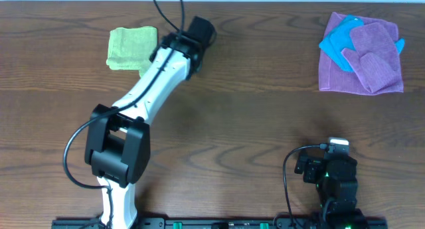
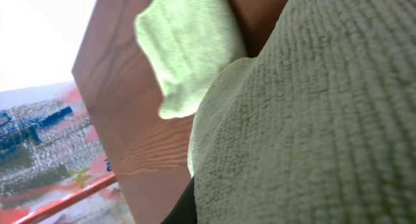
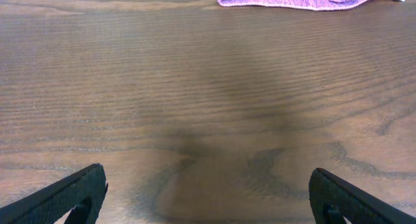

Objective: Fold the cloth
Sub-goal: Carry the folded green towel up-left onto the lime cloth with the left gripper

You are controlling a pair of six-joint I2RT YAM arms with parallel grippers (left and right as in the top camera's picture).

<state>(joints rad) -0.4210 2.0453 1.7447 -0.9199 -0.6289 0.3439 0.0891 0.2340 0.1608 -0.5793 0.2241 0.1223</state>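
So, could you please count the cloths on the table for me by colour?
Yellow-green cloth: 1
Purple cloth: 1, lying under and over the blue one; a second purple piece cannot be ruled out
Blue cloth: 1
Total: 3

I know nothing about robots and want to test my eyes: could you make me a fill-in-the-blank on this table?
The cloth lies on the robot's ___ side of the table. The right pincer stands ___, holding nothing. ___ fabric lies on the purple cloth.
Missing: left; open; blue.
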